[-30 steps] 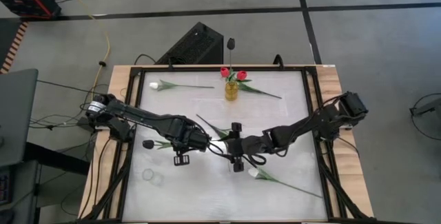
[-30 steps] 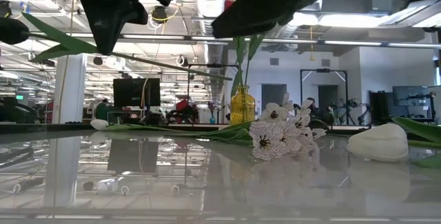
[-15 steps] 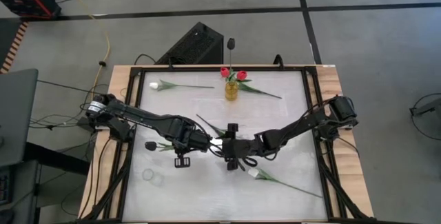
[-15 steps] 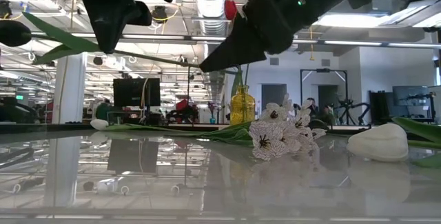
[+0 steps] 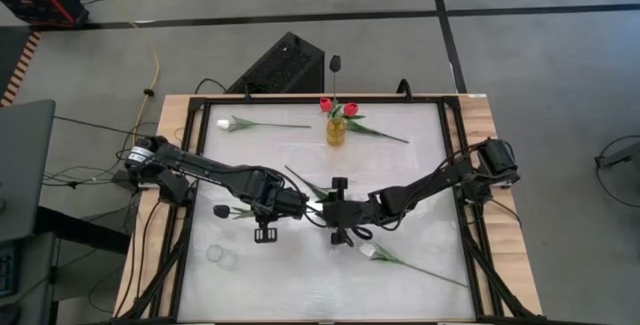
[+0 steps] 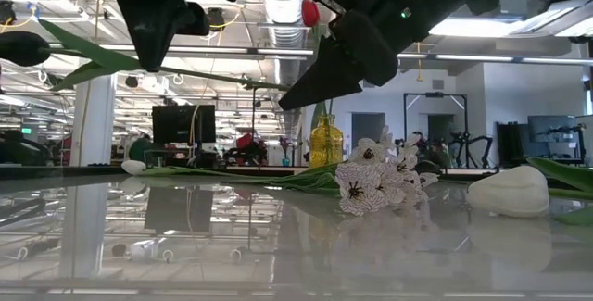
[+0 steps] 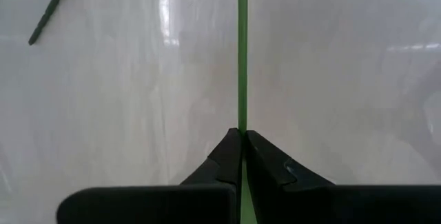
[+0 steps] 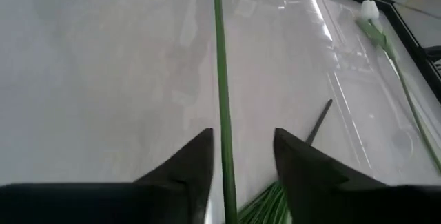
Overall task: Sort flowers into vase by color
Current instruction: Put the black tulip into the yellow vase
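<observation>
My left tool [image 7: 242, 140] was clamped on the thin green stem of a black tulip [image 5: 219, 210], holding it level above the middle of the tabletop [image 5: 420, 155], with its dark bud pointing left. My right tool [image 8: 240, 145] sat just to the right of it, its two fingers [image 8: 195, 156] parted on either side of that same stem and not touching it.

The stem [image 7: 242, 52] was straight, slim and plain green. Under the two tools lay a spray of tiny white blossoms [image 6: 375, 183] with long green leaves.

I counted one vase [image 5: 336, 131], a small squat amber glass jar at the far middle of the tabletop, and it held two red tulips [image 5: 338, 108] and one black tulip upright. One white tulip [image 5: 258, 124] lay flat at the far left, well apart from the vase. A second white tulip [image 5: 405, 263] lay at the near right, its bud toward the middle. One loose green stem [image 5: 378, 132] lay just right of the vase.
</observation>
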Action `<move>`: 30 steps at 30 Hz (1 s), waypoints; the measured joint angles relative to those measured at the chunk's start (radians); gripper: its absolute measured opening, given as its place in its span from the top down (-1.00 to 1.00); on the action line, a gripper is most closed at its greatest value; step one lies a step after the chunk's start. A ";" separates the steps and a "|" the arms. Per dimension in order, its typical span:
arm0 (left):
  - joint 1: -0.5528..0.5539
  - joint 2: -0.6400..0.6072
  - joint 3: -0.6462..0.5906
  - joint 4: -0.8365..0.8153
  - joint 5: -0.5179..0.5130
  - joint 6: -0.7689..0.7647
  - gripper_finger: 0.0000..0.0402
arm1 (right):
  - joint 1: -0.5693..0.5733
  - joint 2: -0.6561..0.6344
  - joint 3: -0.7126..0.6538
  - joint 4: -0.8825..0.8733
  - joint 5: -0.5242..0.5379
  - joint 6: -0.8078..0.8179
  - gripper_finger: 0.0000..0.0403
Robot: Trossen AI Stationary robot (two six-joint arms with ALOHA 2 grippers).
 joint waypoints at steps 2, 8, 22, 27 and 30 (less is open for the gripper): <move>0.000 0.000 0.000 0.000 0.000 0.003 1.00 | 0.000 0.000 0.000 0.001 0.000 0.000 0.37; 0.000 0.000 0.000 -0.002 -0.026 0.002 1.00 | 0.004 0.000 0.000 -0.004 -0.001 0.001 0.82; 0.007 -0.025 0.000 0.000 -0.035 0.103 0.32 | 0.041 -0.053 0.000 -0.171 -0.027 0.113 0.89; 0.014 -0.182 -0.052 0.149 -0.190 0.168 0.06 | 0.056 -0.056 -0.048 -0.106 -0.021 0.116 0.89; 0.033 -0.369 -0.192 0.347 -0.277 0.183 -0.02 | 0.065 -0.060 -0.092 -0.018 -0.028 0.121 0.89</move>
